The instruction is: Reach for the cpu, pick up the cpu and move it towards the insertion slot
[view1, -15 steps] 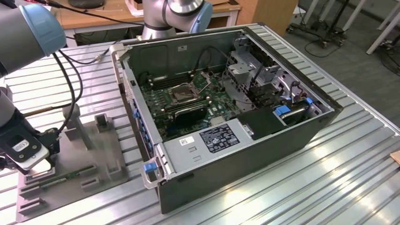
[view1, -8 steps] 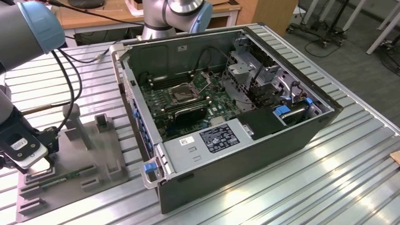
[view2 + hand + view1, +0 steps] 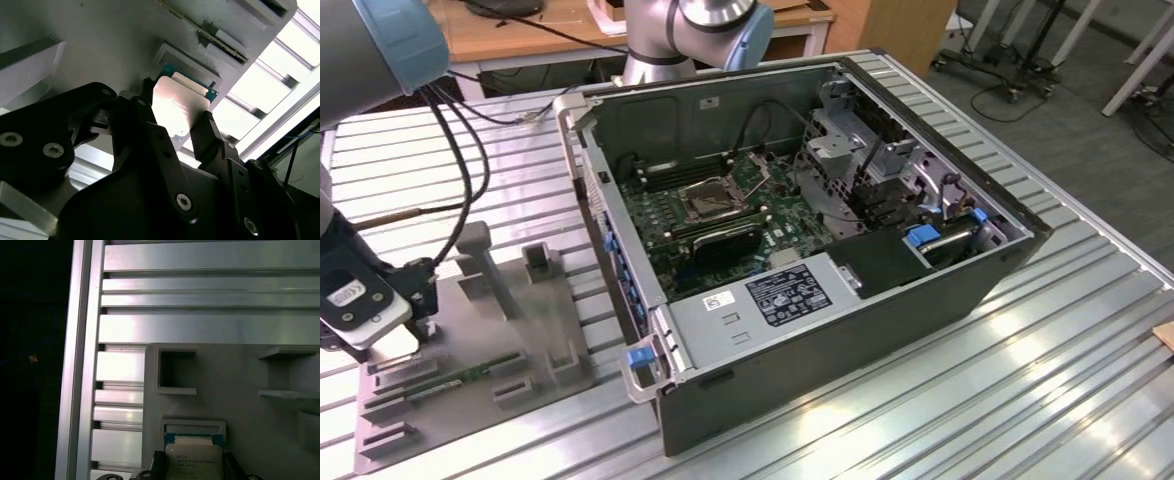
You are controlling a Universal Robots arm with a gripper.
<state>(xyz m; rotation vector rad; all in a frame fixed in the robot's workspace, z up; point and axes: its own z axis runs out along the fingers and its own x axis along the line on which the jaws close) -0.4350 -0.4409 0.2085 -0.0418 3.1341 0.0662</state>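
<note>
My gripper point(image 3: 398, 335) is at the lower left of the exterior view, down over the grey tray point(image 3: 520, 330). In both wrist views the cpu point(image 3: 193, 460) sits between my fingers point(image 3: 210, 132), and they look pressed on its two opposite edges, so I call it clenched on the cpu. The chip is just above its tray pocket, slightly lifted, as far as I can judge. The insertion slot point(image 3: 711, 203) is centre frame in the exterior view, on the green board inside the open computer case point(image 3: 854, 330), well apart from me. Risks, my judgement: the chip is thin and held by its edges only, so an off-centre or weak pinch could let it tilt or drop. A crooked pull could snag a corner on the pocket wall. The case side wall stands between the tray and the slot, so a low carry could knock it. The memory stick point(image 3: 460, 378) lies on the tray near me and could get nudged. Writing: there is print on the cpu face and on a dark label point(image 3: 783, 296) on the case's metal cover below centre. None of it can be made out.
</note>
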